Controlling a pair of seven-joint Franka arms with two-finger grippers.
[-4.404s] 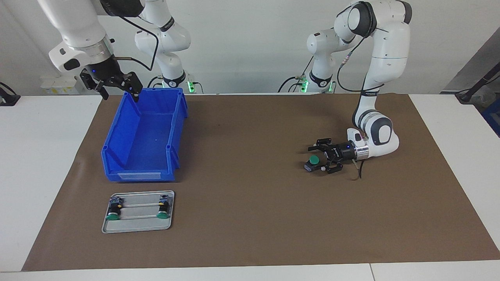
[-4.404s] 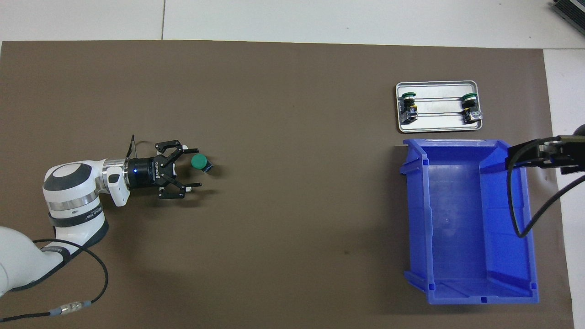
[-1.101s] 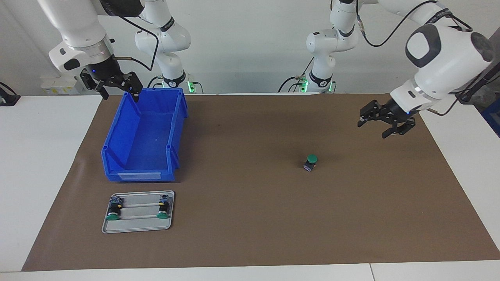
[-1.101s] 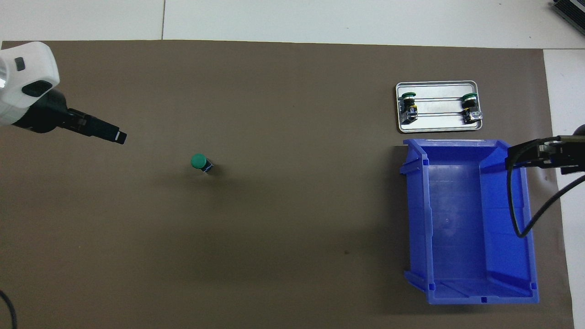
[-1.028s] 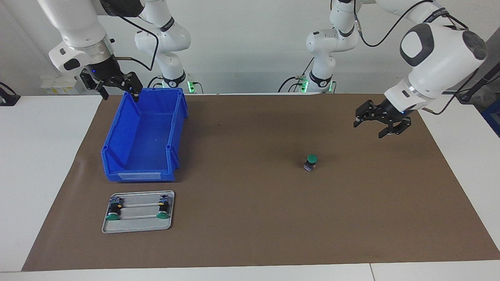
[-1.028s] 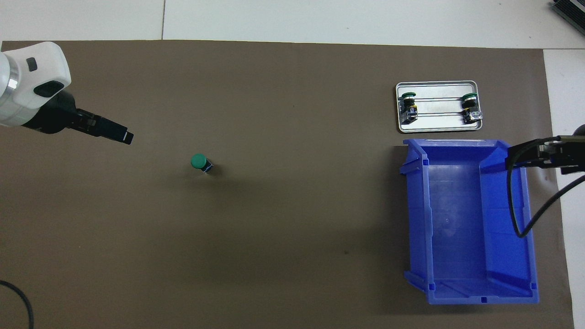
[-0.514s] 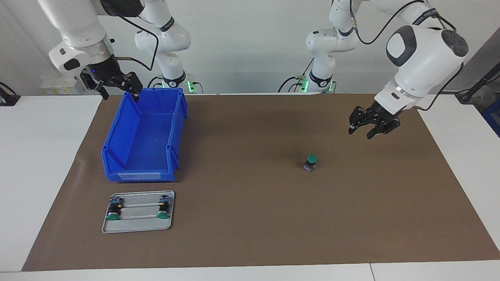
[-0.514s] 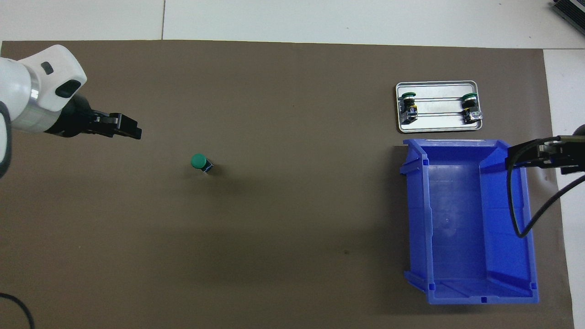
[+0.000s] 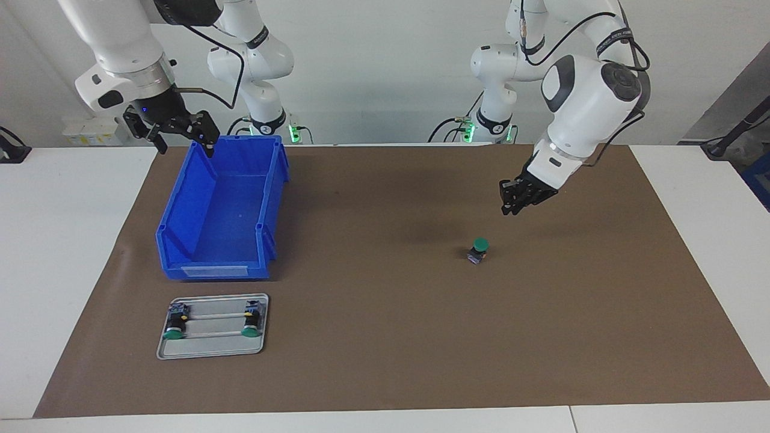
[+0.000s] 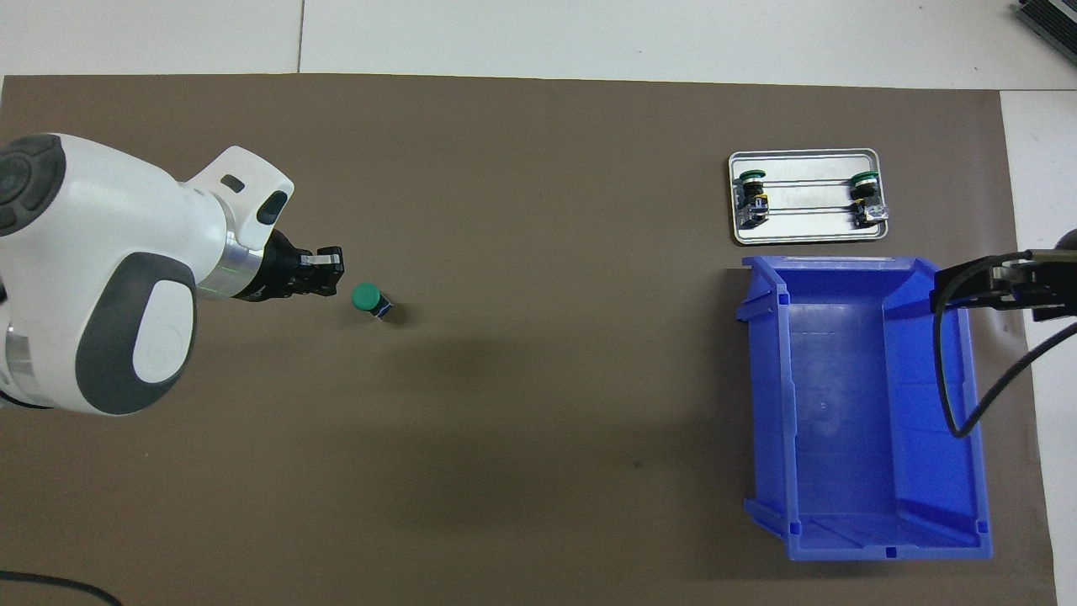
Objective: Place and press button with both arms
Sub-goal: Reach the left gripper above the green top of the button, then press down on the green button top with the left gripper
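My left claw [image 9: 509,207], fingertips pinched together on nothing, hangs in the air above the brown mat [image 9: 385,337] that covers the worktop [image 9: 60,240], just short of the green-capped button [image 9: 478,250] and clear of it. The button stands upright on its grey-blue block, cap up, on the bare mat toward my left arm's end of the worktop, alone and untouched. In the overhead view the same claw [image 10: 330,275] points at the button [image 10: 368,300] from close beside it, with my white forearm filling the corner of the frame.

My right claw [image 9: 180,135] waits with its fingers spread wide and nothing between them, raised over the end of the blue bin [image 9: 219,216] that lies farthest from my bases. The bin sits open-topped at my right arm's end of the mat.

Farther from me than the bin, just beside its short wall, lies a small metal tray [image 9: 212,352]. Two more buttons [image 9: 174,325] of the same kind rest on it on their sides, one at each end, green caps turned away from me, with two thin ridges running the length of the tray's floor between them.
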